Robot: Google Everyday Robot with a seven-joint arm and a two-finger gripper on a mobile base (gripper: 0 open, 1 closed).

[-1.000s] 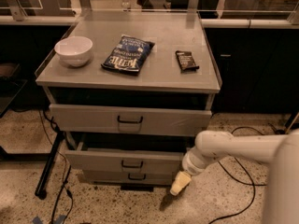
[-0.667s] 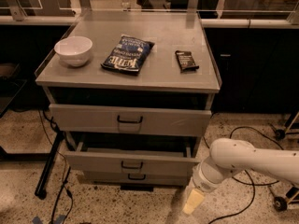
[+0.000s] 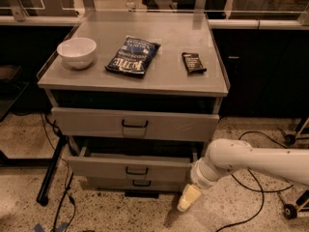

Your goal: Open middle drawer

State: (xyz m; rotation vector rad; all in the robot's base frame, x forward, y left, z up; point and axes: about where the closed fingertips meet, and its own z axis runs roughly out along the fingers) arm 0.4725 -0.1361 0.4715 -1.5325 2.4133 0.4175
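The middle drawer [image 3: 96, 167], a wide grey metal drawer with a medium-height flat front and a small black loop handle [image 3: 136, 170] at its centre, stands pulled partway out of the grey metal cabinet. Its front sits forward of the slim grey bottom drawer [image 3: 159, 183] beneath it. A dark gap shows behind the front, and the inside lies in shadow.

Above it, the grey top drawer [image 3: 87, 122] with its own black loop handle also juts out a little from under the tabletop [image 3: 169, 81].

The cream-coloured hand [image 3: 189, 197] hangs low over the speckled stone floor [image 3: 241, 211], just beside the cabinet's lower right corner and below the right end of the middle drawer's front. It points down and to the left at the end of the white rounded arm [image 3: 251, 158]. It holds nothing and touches no drawer. Whether it is open or closed I cannot tell.

On the tabletop a white round bowl [image 3: 76, 52] stands at the left, a dark blue chip bag [image 3: 133, 55] lies in the middle, and a small dark snack packet [image 3: 193, 63] lies at the right, each well apart. A black cable [image 3: 251, 197] loops on the floor behind the arm.
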